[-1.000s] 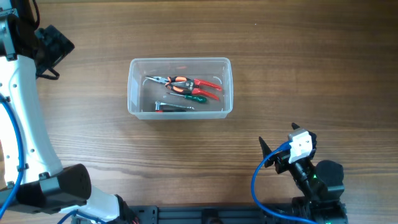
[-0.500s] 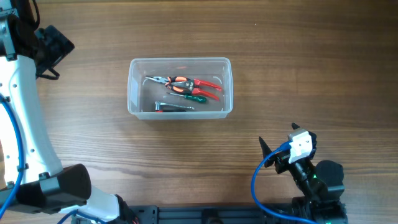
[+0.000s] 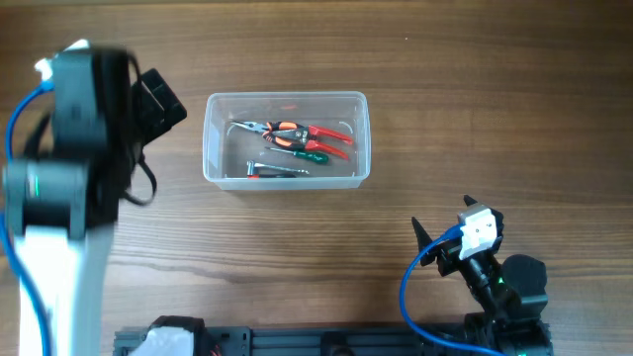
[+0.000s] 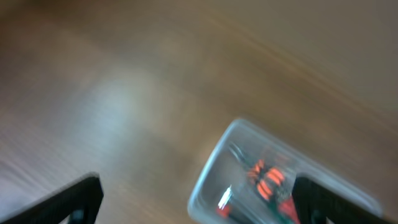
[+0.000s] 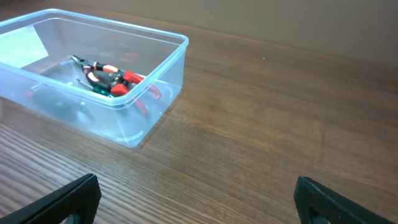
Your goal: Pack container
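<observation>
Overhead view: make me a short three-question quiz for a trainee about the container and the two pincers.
1. True or false: the container is empty.
2. Where do the red-handled pliers lie? A: outside the container. B: inside the container. C: clamped in a pincer.
3. In one word, how do the left pincer and the right pincer stand in their wrist views: open or shut?
Key: 1 false, the pliers lie in it. 2 B. 3 open, with nothing between the fingers of either.
</observation>
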{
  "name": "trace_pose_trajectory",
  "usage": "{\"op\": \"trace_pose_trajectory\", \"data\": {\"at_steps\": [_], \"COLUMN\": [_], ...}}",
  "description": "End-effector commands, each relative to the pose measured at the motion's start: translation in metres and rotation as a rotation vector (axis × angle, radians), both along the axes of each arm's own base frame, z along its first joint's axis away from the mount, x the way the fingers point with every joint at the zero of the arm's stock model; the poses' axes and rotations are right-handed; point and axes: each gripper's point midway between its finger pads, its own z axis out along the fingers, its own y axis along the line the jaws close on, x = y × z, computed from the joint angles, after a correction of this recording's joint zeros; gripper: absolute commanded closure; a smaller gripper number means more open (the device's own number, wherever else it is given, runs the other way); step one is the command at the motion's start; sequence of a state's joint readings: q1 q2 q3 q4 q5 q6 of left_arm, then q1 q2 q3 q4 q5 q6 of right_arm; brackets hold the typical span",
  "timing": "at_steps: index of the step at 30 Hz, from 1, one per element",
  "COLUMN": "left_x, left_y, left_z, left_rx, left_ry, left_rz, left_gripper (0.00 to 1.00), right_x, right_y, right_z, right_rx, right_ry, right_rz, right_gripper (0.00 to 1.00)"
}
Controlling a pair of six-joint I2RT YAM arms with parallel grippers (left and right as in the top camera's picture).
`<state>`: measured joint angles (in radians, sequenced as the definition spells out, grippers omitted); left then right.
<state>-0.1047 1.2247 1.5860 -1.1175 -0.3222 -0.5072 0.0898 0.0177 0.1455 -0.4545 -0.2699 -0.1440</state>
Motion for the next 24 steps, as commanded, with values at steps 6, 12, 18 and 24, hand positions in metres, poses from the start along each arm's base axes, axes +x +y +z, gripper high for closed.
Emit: {"op": "trace_pose_trajectory", "data": {"at_steps": [6, 12, 18, 24], "left_x": [-0.019, -0.054, -0.072, -0.079], "left_y": [0.025, 0.032, 0.034, 0.033], "left_z": [-0.002, -0.062, -0.128, -0.174], "left_rx": [-0.002, 0.007, 0.052, 0.045], "left_ry": [-0.573, -0.617, -0.550, -0.533], "left_rz": [0.113, 0.128, 0.108, 0.102], "left_gripper": [0.00, 0.00, 0.00, 0.00], "right_x": [-0.001, -0.001, -0.001, -0.001], "right_y": [0.002, 0.002, 0.002, 0.002], "right_z": [0.004, 0.004, 0.004, 0.004], "right_rx": [-0.002, -0.002, -0.002, -0.002], "right_ry": [-0.024, -0.024, -0.024, -0.024], "right_rz": [0.018, 0.018, 0.018, 0.018], "right_gripper": [0.00, 0.00, 0.00, 0.00]}}
